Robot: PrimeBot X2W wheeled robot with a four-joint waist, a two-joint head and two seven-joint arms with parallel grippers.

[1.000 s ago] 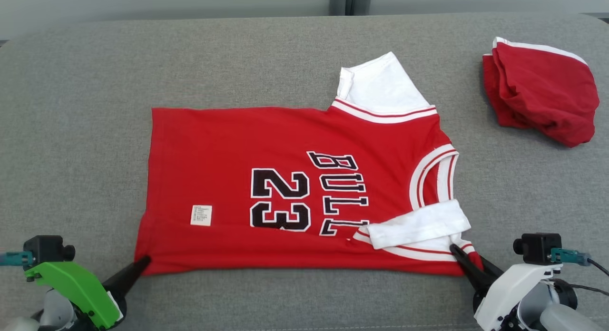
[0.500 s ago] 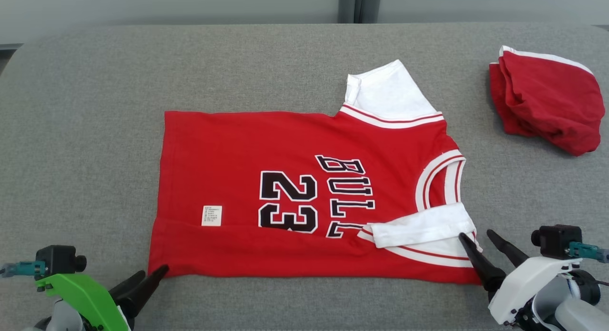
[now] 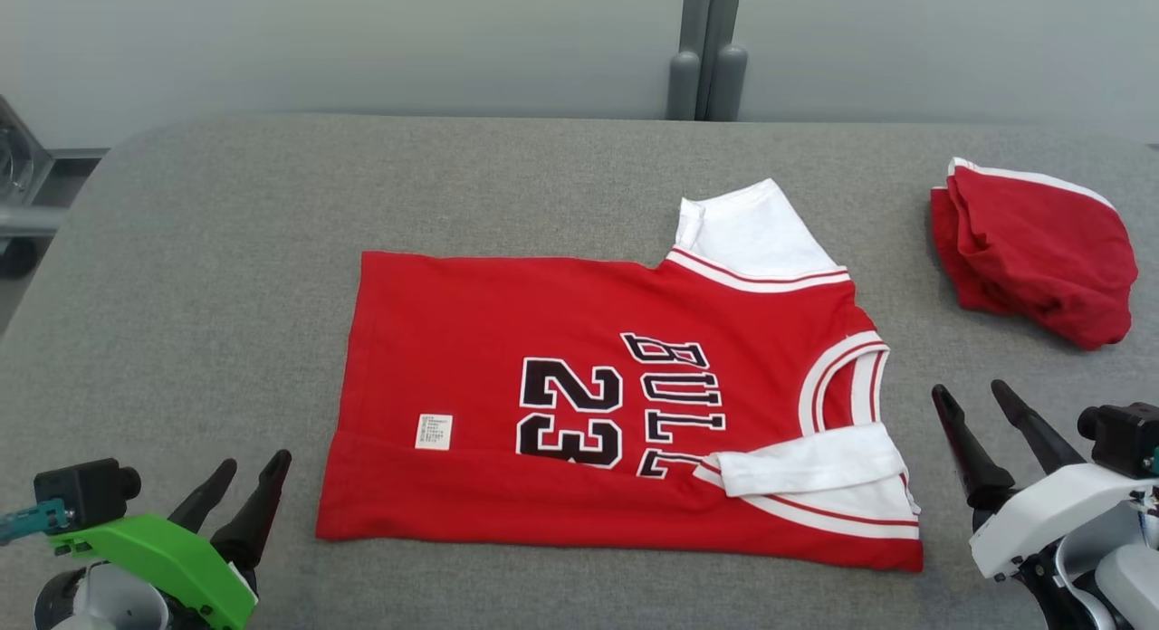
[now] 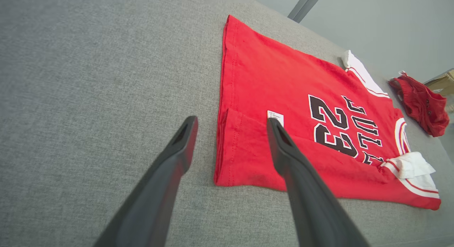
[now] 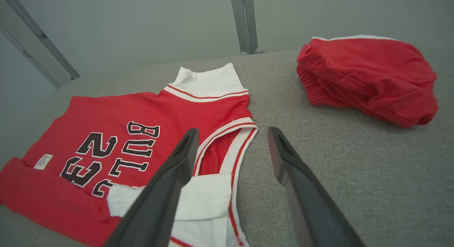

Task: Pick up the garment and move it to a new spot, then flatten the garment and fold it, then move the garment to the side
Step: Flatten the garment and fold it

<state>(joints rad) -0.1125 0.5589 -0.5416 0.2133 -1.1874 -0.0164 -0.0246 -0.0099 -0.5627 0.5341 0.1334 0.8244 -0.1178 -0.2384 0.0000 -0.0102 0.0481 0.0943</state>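
Jersey [image 3: 589, 413]: flat, frame centre, lower edge folded once; further folding, side move outstanding. Left hand [image 3: 255, 462], right hand [image 3: 971, 390]: open, empty.

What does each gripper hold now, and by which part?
Nothing is held. The left gripper and the right gripper are both open, one at each end of the red jersey, not touching it.

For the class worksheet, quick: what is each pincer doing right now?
Left pincer: open, holding nothing.
Right pincer: open, holding nothing.
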